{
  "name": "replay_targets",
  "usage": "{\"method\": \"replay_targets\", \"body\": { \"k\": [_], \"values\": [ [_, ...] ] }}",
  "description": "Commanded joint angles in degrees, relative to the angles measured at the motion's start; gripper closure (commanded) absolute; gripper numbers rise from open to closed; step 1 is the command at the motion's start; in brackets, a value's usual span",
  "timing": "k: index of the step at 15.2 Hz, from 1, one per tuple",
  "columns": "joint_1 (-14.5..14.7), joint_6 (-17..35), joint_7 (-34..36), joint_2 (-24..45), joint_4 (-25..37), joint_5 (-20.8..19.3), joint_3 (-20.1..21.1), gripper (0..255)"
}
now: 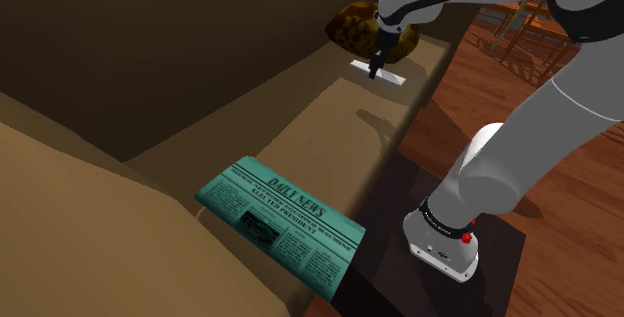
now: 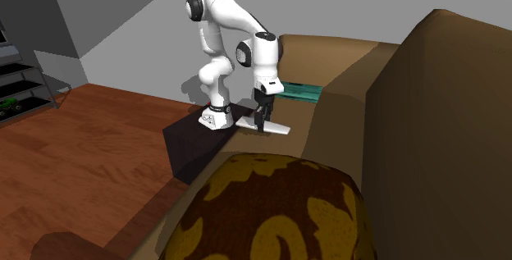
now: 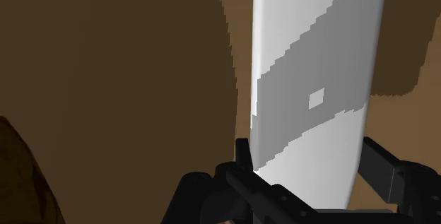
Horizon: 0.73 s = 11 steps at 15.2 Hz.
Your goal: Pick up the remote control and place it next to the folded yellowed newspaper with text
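Remote [image 1: 380, 75]: white slab at the far end of the seat [image 1: 320, 125], just beside the pillow [image 1: 355, 27]; not visibly lifted.
Gripper [image 1: 377, 65]: straight down on the remote. In the wrist view the fingers [image 3: 244, 160] clamp its two long edges.
Axis: the long side runs across the seat, back to front edge, with the grip across the short width.
Paper [image 1: 285, 223]: teal, not yellowed – at the seat's near end, hanging over the front edge, well apart from the remote.
Move, as judged: lift, then carry along the seat toward the paper.
Surface: brown couch with flat cushions.
Room: red-brown wood floor [image 1: 560, 195], grey walls.
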Motion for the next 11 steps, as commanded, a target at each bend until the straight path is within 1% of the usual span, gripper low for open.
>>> {"method": "replay_targets", "body": {
  "k": [1, 6, 11],
  "values": [
    [0.90, -0.32, 3.88, -2.28, -1.81, -1.33, 1.98, 255],
    [3.28, -0.72, 12.20, -5.65, -5.11, -2.44, 7.13, 255],
    [6.08, -1.18, 19.84, -7.26, -6.81, -2.07, 12.14, 255]
  ]
}}
